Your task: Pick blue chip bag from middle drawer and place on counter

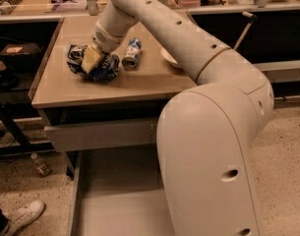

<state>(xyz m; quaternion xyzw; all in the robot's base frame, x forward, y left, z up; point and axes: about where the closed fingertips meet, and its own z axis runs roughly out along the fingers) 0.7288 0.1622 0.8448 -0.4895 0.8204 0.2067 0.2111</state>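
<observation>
The blue chip bag (103, 69), crumpled dark navy foil with white print, lies on the beige counter (66, 90) near its left middle. My gripper (92, 59) comes down from the long white arm onto the top of the bag, and its pale fingers (93, 57) press into the foil. The middle drawer (117, 200) stands pulled out below the counter, grey with a bare flat floor; my arm's large base link hides its right part.
A small blue-and-white can (131, 54) lies on its side just right of the bag. A shallow pale dish (168, 57) sits behind the arm. A person's white shoe (19, 216) and a small bottle (41, 164) are on the floor at left.
</observation>
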